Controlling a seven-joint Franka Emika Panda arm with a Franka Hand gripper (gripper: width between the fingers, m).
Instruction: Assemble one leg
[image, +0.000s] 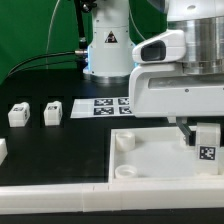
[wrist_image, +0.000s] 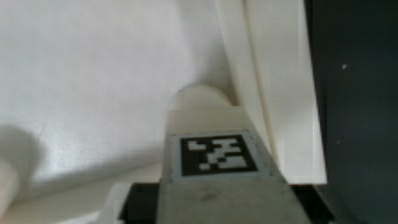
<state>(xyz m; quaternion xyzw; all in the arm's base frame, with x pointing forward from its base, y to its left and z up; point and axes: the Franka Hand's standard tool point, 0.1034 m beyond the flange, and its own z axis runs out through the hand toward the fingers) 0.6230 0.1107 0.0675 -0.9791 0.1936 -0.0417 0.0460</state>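
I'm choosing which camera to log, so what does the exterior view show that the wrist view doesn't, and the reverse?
Only the exterior view shows two spare legs lying apart on the black table, the marker board and the panel's corner socket. Only the wrist view shows the held leg's tag close up. Both show the claw shut on the leg over the white panel.

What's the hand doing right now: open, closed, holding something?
Hand: closed on a leg, held over the square panel.
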